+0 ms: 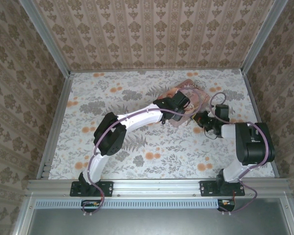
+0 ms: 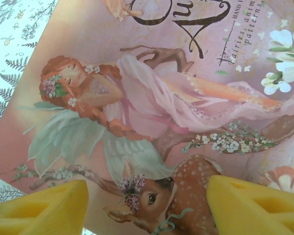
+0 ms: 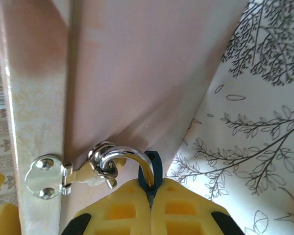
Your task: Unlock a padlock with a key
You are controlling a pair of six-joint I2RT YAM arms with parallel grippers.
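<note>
The padlock (image 3: 155,169) has a small dark blue body and a silver shackle (image 3: 125,152). The shackle is hooked through the ring of the metal hasp (image 3: 45,177) on the side of the pink picture tin (image 3: 137,73). My right gripper (image 3: 151,190) is shut on the key in the padlock at the tin's right edge (image 1: 202,119). My left gripper (image 2: 147,205) hangs open just above the tin's painted lid (image 2: 137,73), with its yellow fingers (image 2: 44,208) wide apart and nothing between them. The key is mostly out of view.
The tin (image 1: 188,87) lies at the back right of the floral tabletop (image 1: 137,147). Patterned walls close in the back and both sides. The left arm (image 1: 137,117) reaches diagonally across the middle of the table.
</note>
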